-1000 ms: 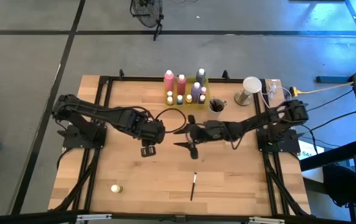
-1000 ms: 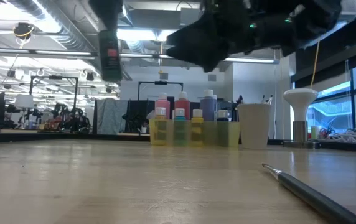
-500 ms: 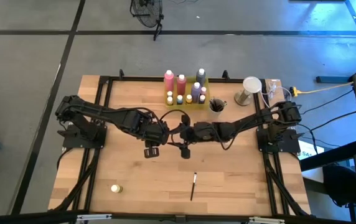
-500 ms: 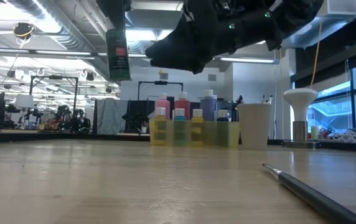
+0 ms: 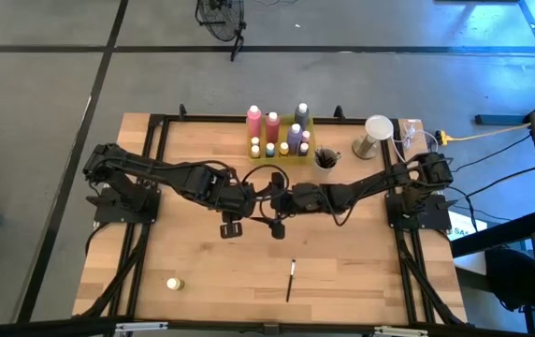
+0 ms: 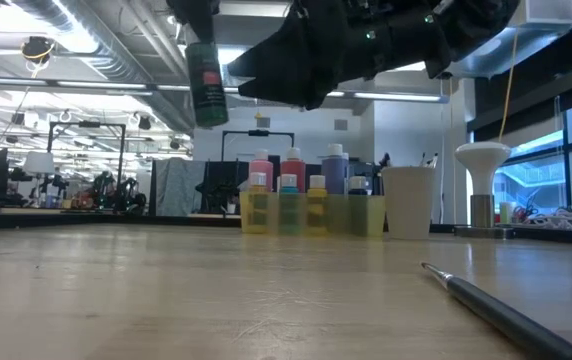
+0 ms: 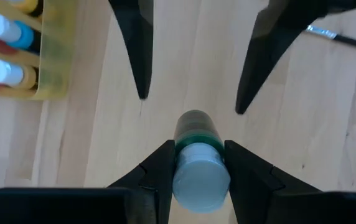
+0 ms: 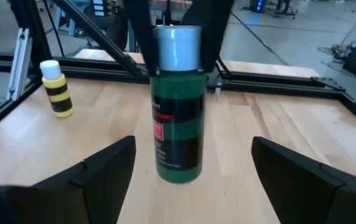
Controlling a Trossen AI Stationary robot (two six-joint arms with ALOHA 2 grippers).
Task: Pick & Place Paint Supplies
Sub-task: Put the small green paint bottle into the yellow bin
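Note:
A green paint bottle (image 8: 178, 124) with a pale cap hangs high over the table's middle, and my left gripper (image 7: 196, 146) is shut on it. My right gripper (image 8: 193, 142) is open and level, coming from the table's right. Its two fingers stand one on each side of the bottle's body without touching it. A dark-handled paintbrush (image 5: 291, 279) lies flat on the wood near the front edge. More paint bottles stand in the yellow tray (image 5: 281, 150) at the back, next to the cup (image 5: 325, 159). My left gripper pinches the green bottle's top at the pale cap (image 7: 200, 177) between its two fingers. The fingers come from above, slanting steeply down. The bottle hangs upright below them, cap up, lifted clear of the table.
A small yellow bottle (image 5: 175, 283) sits near the front left corner. A white lamp-like stand (image 5: 376, 131) and cables are at the back right. Black frame rails (image 5: 155, 187) run along the table's sides. Bare wood lies below both grippers.
My right gripper has moved toward the table's left, up to the hanging green bottle, so its fingers now flank it. The bottle stays upright and clear of the table in my left gripper.

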